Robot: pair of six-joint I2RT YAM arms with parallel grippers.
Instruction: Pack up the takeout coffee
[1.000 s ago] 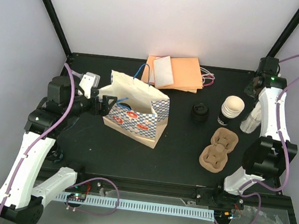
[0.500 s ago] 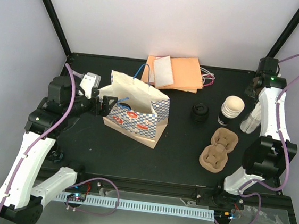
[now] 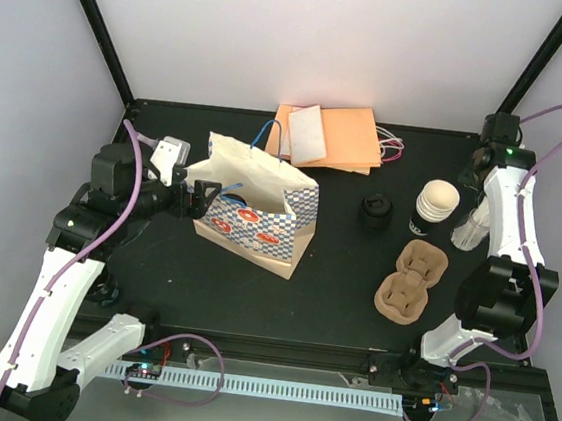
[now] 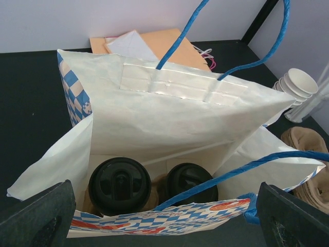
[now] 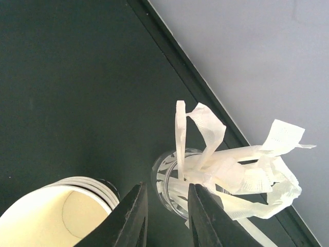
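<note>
**Coffee sits in the bag on the left; right fingers are over the straws on the far right**

Top view: the paper bag (image 3: 256, 208) stands left of centre with its mouth open. The left gripper (image 3: 198, 199) is at its left end. The right gripper (image 3: 476, 176) hangs at the far right, above a clear glass (image 3: 468, 232) of wrapped straws, just right of the stack of cups (image 3: 434, 205). The bag lies well apart from it, across the table to the left, so the left arm is much nearer the coffee.

Left wrist view: two coffee cups (image 4: 119, 185) with black lids stand upright side by side on the bag's floor. The left fingers (image 4: 36, 216) are spread wide at either side of the bag's end, gripping nothing.

Right wrist view: the right fingers (image 5: 134, 216) are drawn close together, with a narrow gap directly over the glass rim. The straws (image 5: 236, 175) lean up and away to the right, and one stands nearly upright in line with the gap. The fingers do not pinch it yet. Any straw lifted would probably have to travel left to the bag.
</note>
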